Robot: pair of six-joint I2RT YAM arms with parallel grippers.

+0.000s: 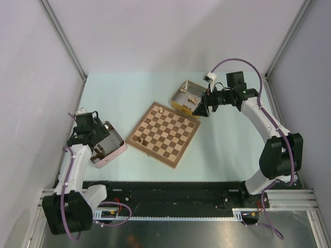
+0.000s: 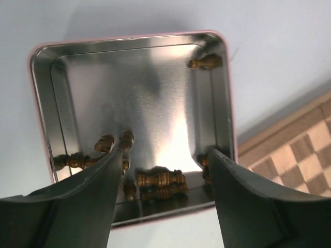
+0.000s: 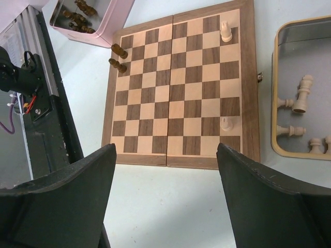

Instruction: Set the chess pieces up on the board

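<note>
Left gripper [image 2: 165, 155] over the pink tin [image 2: 36, 103], jaws open, empty!
Dark chess piece [image 2: 160, 179] lies at 6 o'clock of the gap, long axis 9-to-3, jaw to jaw. Right gripper [image 3: 165, 147], jaws wide, hovers beside the board [image 3: 181, 88], farther off.

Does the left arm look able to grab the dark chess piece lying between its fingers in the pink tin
Probably yes. The left gripper hangs open over the pink tin, and the dark piece lies in line with its gap with nothing on top. The tin's near wall may crowd it.
</note>
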